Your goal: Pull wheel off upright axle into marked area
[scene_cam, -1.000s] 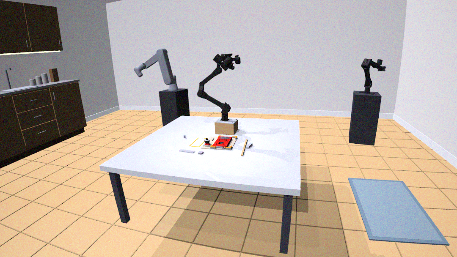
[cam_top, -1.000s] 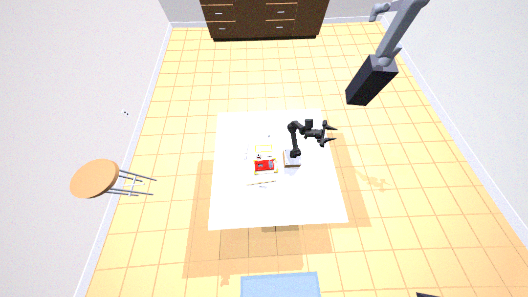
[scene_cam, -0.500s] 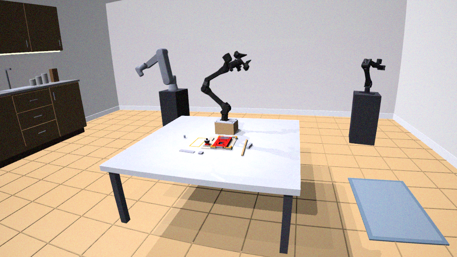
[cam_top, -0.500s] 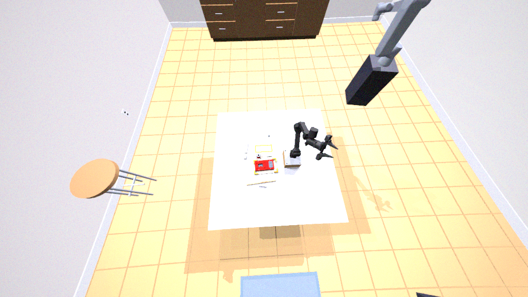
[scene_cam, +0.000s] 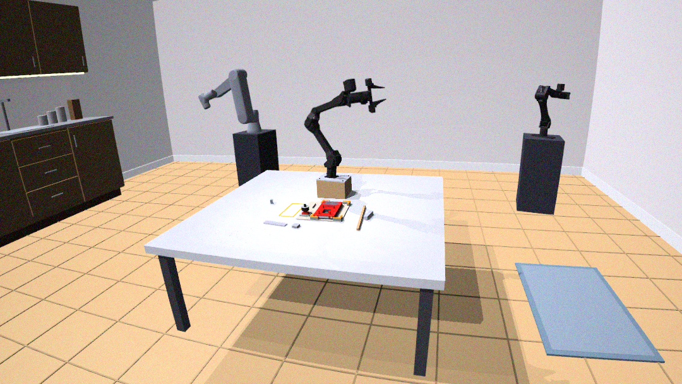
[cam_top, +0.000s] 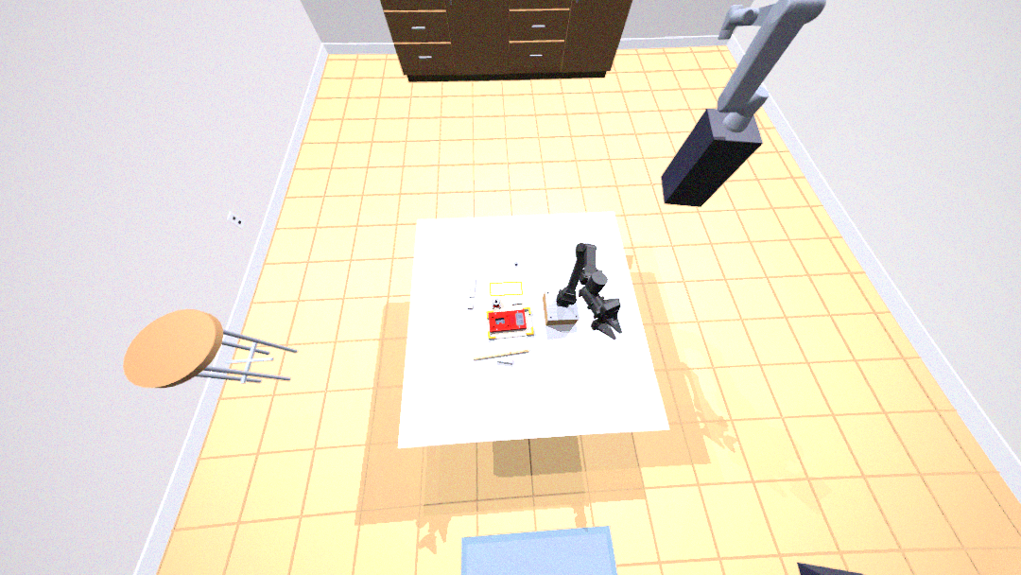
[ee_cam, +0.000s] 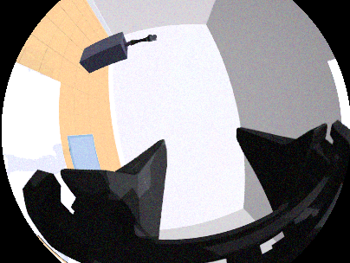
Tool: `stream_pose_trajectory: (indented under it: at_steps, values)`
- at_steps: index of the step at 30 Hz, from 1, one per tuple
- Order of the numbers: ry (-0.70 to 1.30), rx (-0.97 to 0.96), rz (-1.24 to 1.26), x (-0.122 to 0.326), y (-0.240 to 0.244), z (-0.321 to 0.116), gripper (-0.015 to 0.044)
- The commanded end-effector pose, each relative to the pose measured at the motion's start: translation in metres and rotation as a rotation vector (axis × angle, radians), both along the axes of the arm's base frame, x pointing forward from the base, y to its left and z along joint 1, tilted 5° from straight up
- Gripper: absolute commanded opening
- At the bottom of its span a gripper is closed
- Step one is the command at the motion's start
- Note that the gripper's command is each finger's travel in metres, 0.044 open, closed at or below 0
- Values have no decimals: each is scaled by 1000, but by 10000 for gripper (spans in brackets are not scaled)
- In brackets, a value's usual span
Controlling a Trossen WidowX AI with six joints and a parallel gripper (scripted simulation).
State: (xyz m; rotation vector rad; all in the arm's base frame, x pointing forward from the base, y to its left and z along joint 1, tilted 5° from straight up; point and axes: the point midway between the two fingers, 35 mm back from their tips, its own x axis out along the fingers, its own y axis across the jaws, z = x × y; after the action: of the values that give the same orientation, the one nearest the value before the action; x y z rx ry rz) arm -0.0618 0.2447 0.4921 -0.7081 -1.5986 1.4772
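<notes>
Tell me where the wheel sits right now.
In the exterior view the wheel stands on its axle on the table, between the yellow marked area and the red board. The gripper is open, high above it.

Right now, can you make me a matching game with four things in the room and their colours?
Things:
1. stool seat
2. floor mat
3. tray on the table
4. outline of the marked area

Colours:
A. red
B. yellow
C. light blue
D. orange-tan

Pairs: 1-D, 2-C, 3-A, 4-B
</notes>
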Motion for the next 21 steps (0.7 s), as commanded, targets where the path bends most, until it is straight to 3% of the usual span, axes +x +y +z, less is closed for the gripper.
stream_pose_trajectory:
  at_steps: [1, 12, 21]
  values:
    - [143, -145, -82, 26, 25, -15, 300]
    - [576, -480, -322, 108, 76, -69, 300]
    - [994, -664, -550, 184, 91, -121, 300]
